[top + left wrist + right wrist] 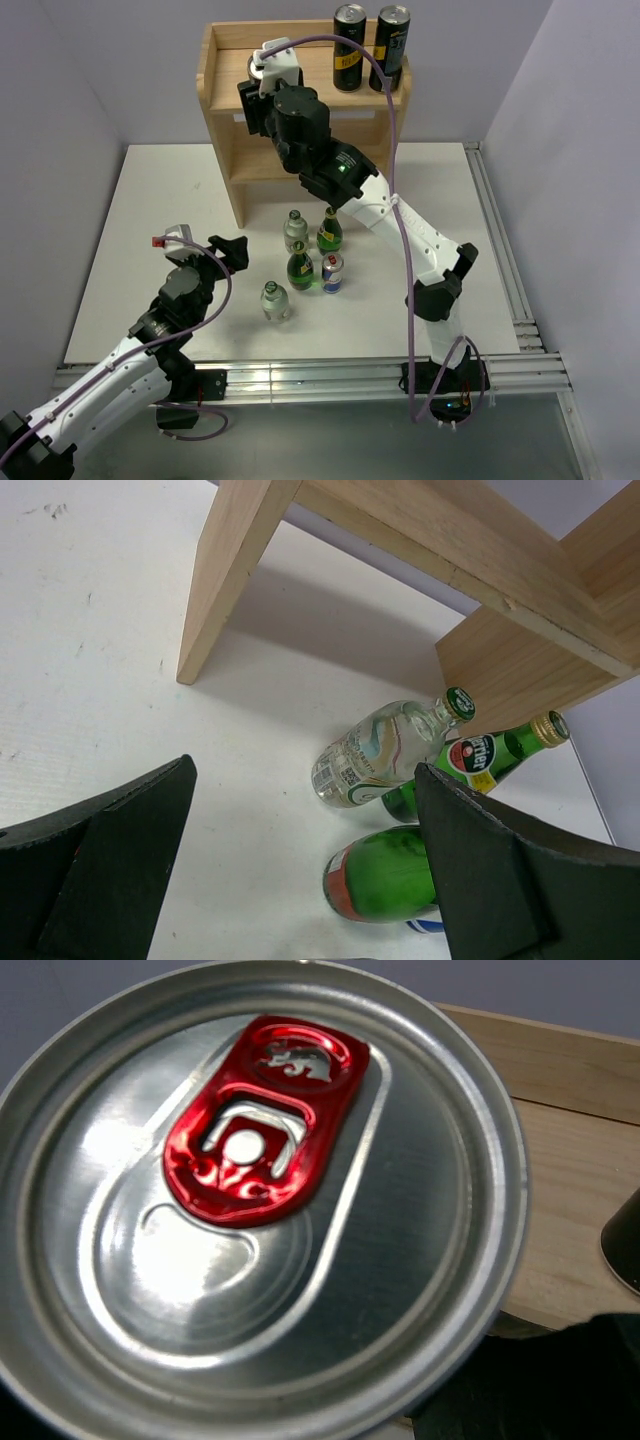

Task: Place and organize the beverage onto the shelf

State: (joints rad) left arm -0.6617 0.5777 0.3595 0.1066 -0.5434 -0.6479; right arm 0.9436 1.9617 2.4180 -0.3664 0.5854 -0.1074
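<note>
Top view: two black cans (370, 47) stand at the upper right of the shelf (222, 115). The right end effector (262, 80) pinches a silver can (256, 68) at the shelf's upper left. Five drinks (300, 266) wait on the surface (150, 200).
Left wrist: the left end effector (305, 780) is spread and empty.
Right wrist: the red-tabbed can fills the frame.

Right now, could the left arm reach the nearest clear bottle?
Probably yes: the left hand is open, and only bare table lies between it and the clear bottle.
</note>
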